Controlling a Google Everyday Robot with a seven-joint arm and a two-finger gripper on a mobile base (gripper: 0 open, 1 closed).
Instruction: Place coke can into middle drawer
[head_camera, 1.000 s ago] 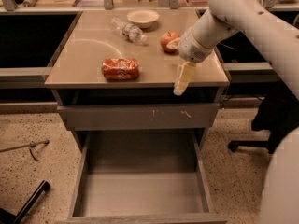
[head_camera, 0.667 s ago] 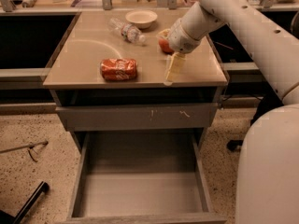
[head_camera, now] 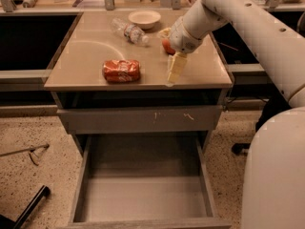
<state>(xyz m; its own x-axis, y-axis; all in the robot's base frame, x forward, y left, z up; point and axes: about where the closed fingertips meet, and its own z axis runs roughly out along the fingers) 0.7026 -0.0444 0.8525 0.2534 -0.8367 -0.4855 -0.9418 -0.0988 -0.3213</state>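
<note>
The coke can point(head_camera: 121, 70) lies on its side on the tan cabinet top point(head_camera: 86, 56), left of the middle. My gripper point(head_camera: 174, 69) hangs over the cabinet top near its front edge, about a can's length to the right of the can and not touching it. It holds nothing that I can see. The middle drawer point(head_camera: 206, 175) is pulled out below, grey, with nothing in it.
A clear plastic bottle point(head_camera: 128, 31), a white bowl point(head_camera: 144, 18) and a red apple point(head_camera: 166, 46), partly behind my arm, lie at the back of the top. A shut drawer front with pale scratches point(head_camera: 140, 119) is above the open drawer. A chair base point(head_camera: 237, 148) stands to the right.
My arm has swung left, bringing the gripper a little nearer to the can. The can and the drawer have not moved.
</note>
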